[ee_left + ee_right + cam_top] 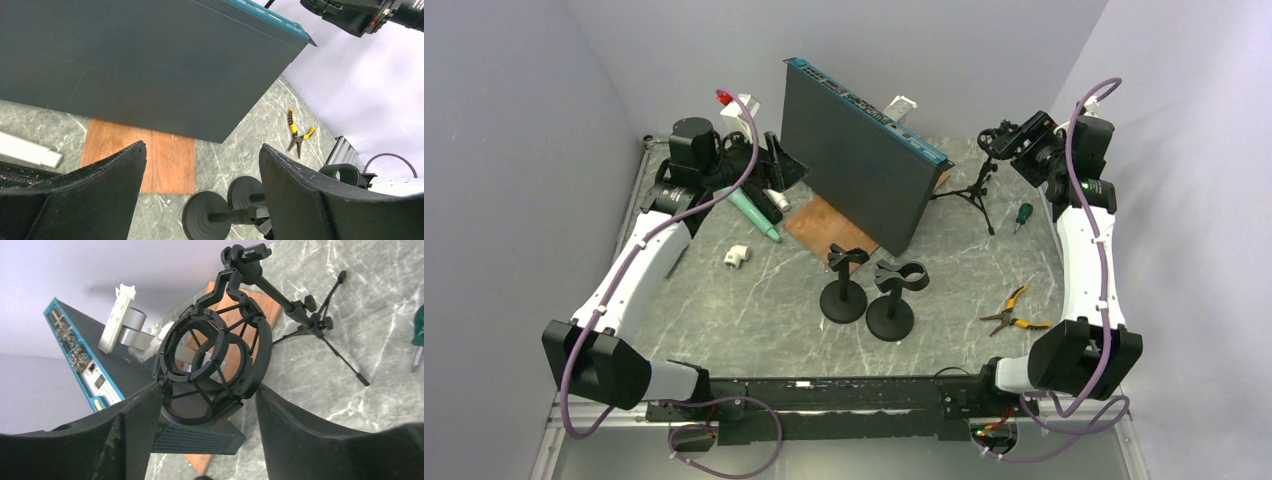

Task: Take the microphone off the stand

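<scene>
— Between my right gripper's (207, 390) spread fingers sits only the cradle (215, 365), empty, atop the stand (300, 315). Left gripper (202, 147) gapes too, holding nothing.
— Where's the mic (755, 214)?
— Likely that teal one lying by my left arm (639, 265): light, stiff, slick; I'd grip its body. Marbled table (754, 300), grey walls (524, 150).

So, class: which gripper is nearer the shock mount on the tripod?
Right. The right gripper hangs open at the shock mount, back right. The left gripper is back left, on the near side of the dark panel.
</scene>
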{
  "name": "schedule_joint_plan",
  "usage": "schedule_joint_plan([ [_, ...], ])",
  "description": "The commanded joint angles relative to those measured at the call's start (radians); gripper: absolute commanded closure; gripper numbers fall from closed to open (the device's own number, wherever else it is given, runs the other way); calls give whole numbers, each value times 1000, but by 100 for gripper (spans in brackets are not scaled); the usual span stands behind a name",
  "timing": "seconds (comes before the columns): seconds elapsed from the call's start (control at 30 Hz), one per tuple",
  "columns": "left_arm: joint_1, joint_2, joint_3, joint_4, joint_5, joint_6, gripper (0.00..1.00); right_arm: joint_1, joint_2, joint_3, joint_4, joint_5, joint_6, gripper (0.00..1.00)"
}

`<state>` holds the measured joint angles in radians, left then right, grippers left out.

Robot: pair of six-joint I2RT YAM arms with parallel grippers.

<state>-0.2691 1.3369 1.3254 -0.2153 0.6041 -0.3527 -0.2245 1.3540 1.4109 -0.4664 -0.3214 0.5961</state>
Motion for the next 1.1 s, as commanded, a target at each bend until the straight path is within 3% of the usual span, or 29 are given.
schedule_joint_plan([
  [0.0, -4, -11, 40, 9, 7, 21, 14, 3, -3, -9, 75, -35, 70, 34],
  [0.37, -4, -9, 39, 12, 11, 19, 15, 5, -121, -94, 112, -35, 247, 68],
  [0.67, -5, -14, 37, 16, 18, 16, 15, 5, -289, -139, 58, -31, 349, 82],
  [0.83, -11, -20, 40, 10, 10, 24, 14, 5, -369, -206, 73, -122, 440, 88],
  [1.07, -41, -17, 58, -14, 19, 52, 14, 5, -465, -261, 39, -152, 470, 92],
])
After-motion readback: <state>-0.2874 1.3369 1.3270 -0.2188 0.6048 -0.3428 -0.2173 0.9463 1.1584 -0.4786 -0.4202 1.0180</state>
